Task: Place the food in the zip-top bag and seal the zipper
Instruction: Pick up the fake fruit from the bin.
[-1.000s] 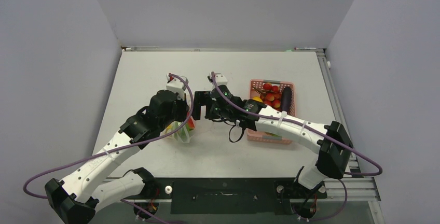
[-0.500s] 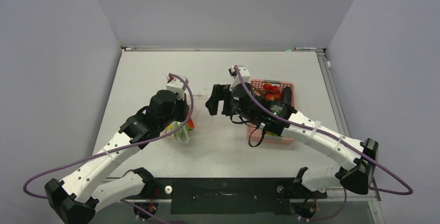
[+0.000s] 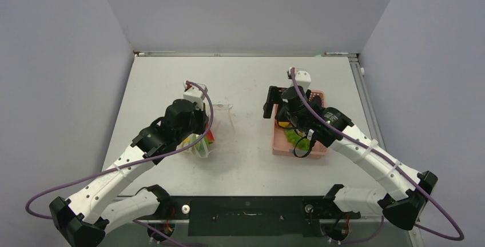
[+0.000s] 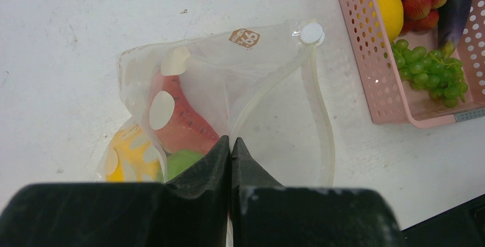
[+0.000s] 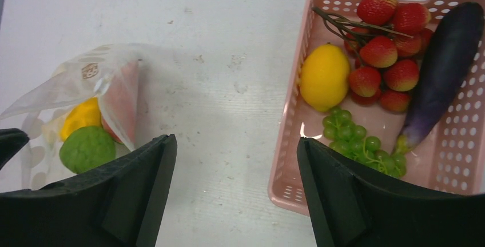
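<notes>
While the left jaws were pinched shut on the zip-top bag (image 4: 263, 87) mouth, mid-frame in the left wrist view, my right jaws hung wide and empty beside the pink basket (image 5: 284, 192). I judged it best to straddle the lemon (image 5: 324, 76) squarely, close gently and lift clear of the rim.

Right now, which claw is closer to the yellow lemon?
Right. The right claw hangs open just beside the pink basket holding the lemon; the left claw is farther off, shut on the zip-top bag.
</notes>
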You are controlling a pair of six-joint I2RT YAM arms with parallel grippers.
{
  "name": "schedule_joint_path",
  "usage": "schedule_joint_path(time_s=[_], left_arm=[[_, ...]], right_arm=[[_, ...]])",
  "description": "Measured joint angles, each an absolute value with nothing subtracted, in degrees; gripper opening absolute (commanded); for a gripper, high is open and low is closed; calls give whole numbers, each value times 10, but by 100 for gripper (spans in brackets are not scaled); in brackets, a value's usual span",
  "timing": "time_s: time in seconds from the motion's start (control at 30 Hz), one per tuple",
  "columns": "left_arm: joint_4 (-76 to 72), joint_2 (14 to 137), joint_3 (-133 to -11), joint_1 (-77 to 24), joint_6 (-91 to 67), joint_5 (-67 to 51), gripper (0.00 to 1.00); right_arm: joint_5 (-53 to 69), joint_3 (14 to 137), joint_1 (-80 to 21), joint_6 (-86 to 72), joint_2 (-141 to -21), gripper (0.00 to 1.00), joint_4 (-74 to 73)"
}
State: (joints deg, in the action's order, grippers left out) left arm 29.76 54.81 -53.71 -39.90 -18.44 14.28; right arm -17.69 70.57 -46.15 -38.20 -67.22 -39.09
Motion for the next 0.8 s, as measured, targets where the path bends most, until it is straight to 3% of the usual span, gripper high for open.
schedule_joint_path(time_s=[0.8], left_arm=[[298, 548, -537, -399, -184, 143, 0]], right_arm=[[-169, 629, -362, -360, -745, 71, -430]])
